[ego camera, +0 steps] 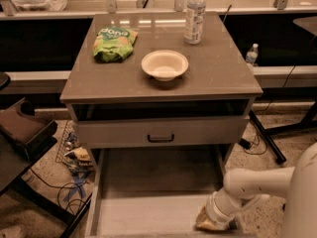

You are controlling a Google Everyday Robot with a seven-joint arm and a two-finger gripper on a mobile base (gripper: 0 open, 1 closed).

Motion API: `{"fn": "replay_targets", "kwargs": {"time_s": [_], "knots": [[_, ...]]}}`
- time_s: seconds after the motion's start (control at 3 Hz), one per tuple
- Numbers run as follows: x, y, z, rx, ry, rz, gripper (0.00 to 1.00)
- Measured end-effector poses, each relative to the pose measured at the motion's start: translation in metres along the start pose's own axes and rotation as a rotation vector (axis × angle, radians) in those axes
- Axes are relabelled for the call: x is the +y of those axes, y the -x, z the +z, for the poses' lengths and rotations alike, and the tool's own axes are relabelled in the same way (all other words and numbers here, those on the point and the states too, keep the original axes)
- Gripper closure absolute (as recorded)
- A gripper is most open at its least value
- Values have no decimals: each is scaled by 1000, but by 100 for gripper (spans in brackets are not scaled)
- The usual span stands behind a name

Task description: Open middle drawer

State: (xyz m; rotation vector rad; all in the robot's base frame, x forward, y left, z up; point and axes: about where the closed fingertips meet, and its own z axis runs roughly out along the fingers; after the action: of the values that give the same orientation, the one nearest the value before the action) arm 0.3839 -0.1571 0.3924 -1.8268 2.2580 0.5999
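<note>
A smooth grey cabinet top (223,68) with a faint sheen bore a glossy green bag (114,42), a matt pale bowl (164,65) and a clear plastic bottle (195,15). The middle drawer (119,133) was matt grey. The gripper (213,223), on smooth white casing, sat near right in the lower drawer (153,177).

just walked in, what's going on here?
The robot's arm reaches down to the middle drawer, which is pulled far out beneath a closed drawer. The gripper sits at the open drawer's front right corner. A bowl, chip bag and water bottle sit on the cabinet top.
</note>
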Motion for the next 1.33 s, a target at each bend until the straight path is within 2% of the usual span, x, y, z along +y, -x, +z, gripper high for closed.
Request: {"fn": "replay_targets", "kwargs": {"time_s": [0.33,0.67,1.33], "knots": [[0,0,-1,0,0,0,84],[1,0,1,0,4,-1,53],[3,0,3,0,9,-1,6]]}}
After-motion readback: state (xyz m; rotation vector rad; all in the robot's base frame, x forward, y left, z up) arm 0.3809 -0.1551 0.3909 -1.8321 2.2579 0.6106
